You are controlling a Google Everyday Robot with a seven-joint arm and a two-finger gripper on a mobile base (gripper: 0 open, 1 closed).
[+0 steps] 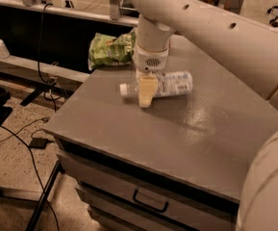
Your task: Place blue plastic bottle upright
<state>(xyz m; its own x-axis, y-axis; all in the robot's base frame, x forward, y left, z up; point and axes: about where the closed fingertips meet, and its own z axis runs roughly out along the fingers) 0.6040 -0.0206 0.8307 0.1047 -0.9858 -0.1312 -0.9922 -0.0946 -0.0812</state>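
The blue plastic bottle [170, 84] lies on its side on the grey cabinet top [177, 134], white cap to the left, white printed label to the right. My gripper [146, 89] comes straight down from the white arm [201, 23] and sits over the bottle near its neck, with a cream-coloured part in front of the bottle. The bottle rests on the surface.
A green snack bag [112, 49] lies at the back left corner of the cabinet top, just behind the gripper. The cabinet has a drawer with a handle [150, 201] at the front. Cables and a stand leg lie on the floor at left.
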